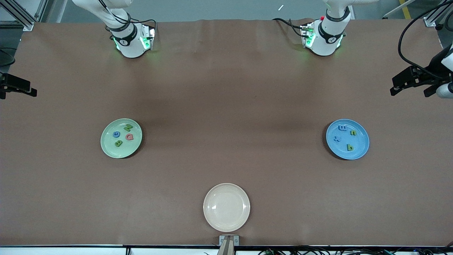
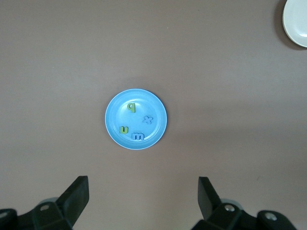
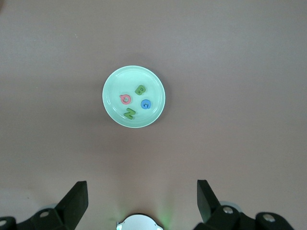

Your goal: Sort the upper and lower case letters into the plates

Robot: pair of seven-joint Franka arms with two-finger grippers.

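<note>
The mint green plate lies toward the right arm's end and holds a green N, blue G, pink Q and green B. The sky blue plate lies toward the left arm's end and holds a blue m, green n, blue x and green b. My left gripper hangs open and empty high over the blue plate. My right gripper hangs open and empty high over the mint plate. Both grippers show in the front view.
A cream-white plate with nothing on it sits near the table's front edge, midway between the two arms. The arm bases stand along the back edge. My black grippers jut in at both table ends.
</note>
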